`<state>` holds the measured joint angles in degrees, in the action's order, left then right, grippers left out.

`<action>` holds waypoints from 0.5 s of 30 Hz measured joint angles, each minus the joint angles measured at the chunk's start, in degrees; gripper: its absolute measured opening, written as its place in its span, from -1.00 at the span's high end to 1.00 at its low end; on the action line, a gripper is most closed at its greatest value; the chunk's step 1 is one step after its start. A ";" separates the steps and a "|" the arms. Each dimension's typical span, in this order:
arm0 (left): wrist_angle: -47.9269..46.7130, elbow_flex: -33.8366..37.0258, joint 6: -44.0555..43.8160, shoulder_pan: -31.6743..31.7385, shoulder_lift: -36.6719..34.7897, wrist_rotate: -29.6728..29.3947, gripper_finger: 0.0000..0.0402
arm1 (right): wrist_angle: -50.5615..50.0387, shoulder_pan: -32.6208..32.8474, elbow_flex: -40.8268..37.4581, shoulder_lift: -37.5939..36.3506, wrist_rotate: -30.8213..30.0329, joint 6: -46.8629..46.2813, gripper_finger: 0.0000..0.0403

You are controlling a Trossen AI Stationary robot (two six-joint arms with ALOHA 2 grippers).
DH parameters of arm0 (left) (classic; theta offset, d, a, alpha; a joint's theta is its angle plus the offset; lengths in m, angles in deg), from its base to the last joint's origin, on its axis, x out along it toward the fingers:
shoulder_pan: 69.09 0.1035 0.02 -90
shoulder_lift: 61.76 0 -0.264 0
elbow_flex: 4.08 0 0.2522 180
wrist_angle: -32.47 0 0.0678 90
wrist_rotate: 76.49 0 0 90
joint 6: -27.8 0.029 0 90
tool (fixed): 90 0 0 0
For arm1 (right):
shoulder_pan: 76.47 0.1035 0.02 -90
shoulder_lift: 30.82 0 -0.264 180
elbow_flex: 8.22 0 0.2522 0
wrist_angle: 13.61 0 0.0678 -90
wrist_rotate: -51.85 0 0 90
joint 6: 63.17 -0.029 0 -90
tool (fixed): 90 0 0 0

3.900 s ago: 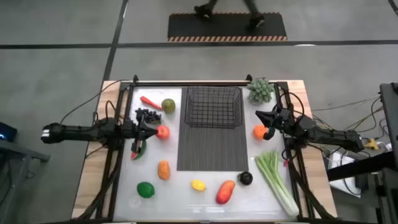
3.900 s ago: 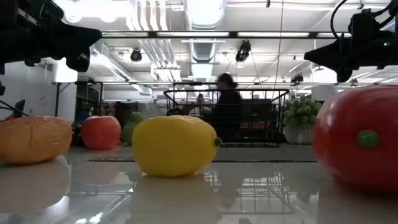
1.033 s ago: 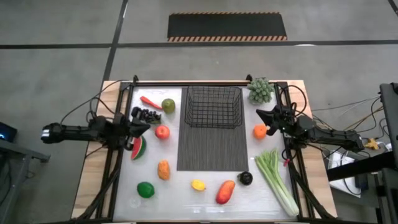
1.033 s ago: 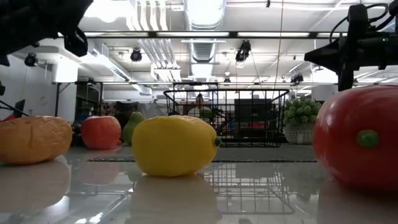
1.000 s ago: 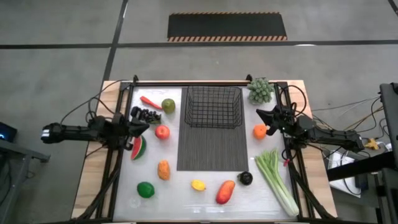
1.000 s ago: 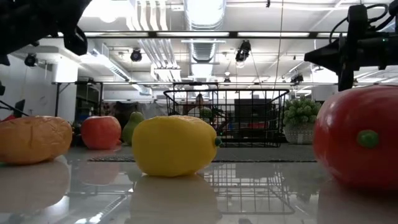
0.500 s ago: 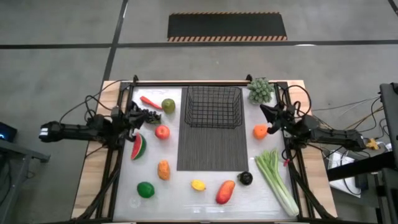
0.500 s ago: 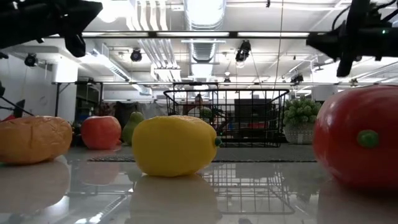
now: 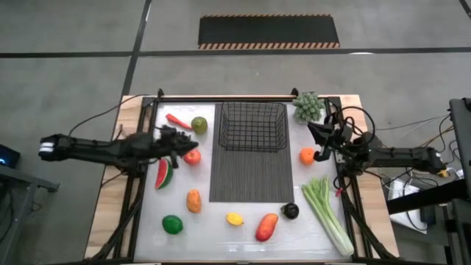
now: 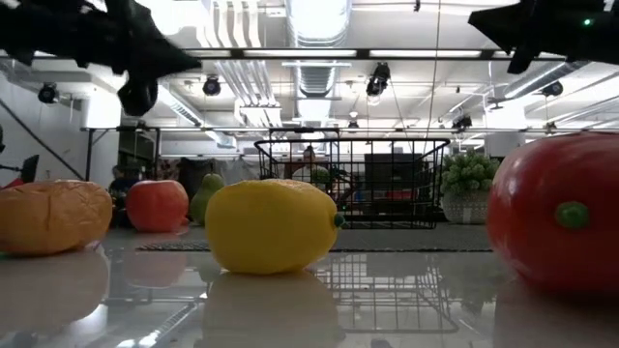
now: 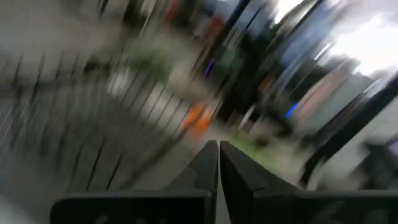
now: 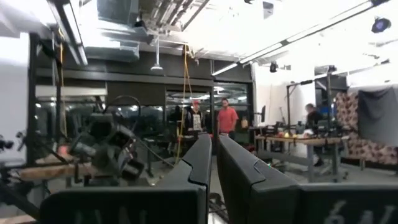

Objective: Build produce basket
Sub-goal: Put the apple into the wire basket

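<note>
Small rectangular black wire-mesh basket (image 9: 253,126) sits at the far end of the flat dark ribbed mat (image 9: 252,175), mid-table; nothing inside it as seen from above

Left gripper (image 9: 193,147) above the left side of the table, fingers pressed together, holding nothing; tip over the red tomato (image 9: 192,156), with the dark grapes (image 9: 171,135) under the arm just behind. Left wrist view badly smeared, only the closed fingers (image 11: 218,163) readable

Right gripper (image 9: 310,129) raised near the right edge, fingers closed and empty, between the pale-green bumpy cluster (image 9: 308,107) and the orange (image 9: 307,155)

Produce loose on the white tabletop (image 9: 221,234):
- red chili (image 9: 177,120) and green apple (image 9: 199,124) left of the basket
- watermelon slice (image 9: 163,174), orange mango-shaped fruit (image 9: 193,200), lime (image 9: 172,224) down the left side
- lemon (image 9: 235,218), red-orange fruit (image 9: 267,227), small dark round piece (image 9: 291,210) along the near edge
- long celery stalk (image 9: 327,215) at right
</note>
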<state>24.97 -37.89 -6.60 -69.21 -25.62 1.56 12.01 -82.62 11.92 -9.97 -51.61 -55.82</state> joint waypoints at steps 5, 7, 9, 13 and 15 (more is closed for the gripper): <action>-28.13 -10.98 -4.25 0.00 7.24 3.11 1.00 | -0.80 0.00 2.05 1.91 0.00 2.82 0.91; -37.55 -14.18 -4.23 0.00 10.57 4.82 1.00 | -2.24 0.00 2.71 2.16 -0.02 3.27 0.91; -42.96 -16.73 -3.35 0.00 13.83 6.04 1.00 | -3.40 0.00 2.88 2.15 -0.01 3.41 0.91; -48.07 -20.60 1.98 0.00 19.07 7.23 0.99 | -3.63 0.00 2.33 2.20 -0.02 3.46 0.91; -49.27 -22.02 4.02 0.00 21.58 7.48 0.94 | -3.70 0.00 2.09 2.20 -0.02 4.13 0.91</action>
<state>-24.30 -59.90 -2.58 -69.21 -4.04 9.04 8.31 -82.62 14.01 -7.77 -51.63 -51.69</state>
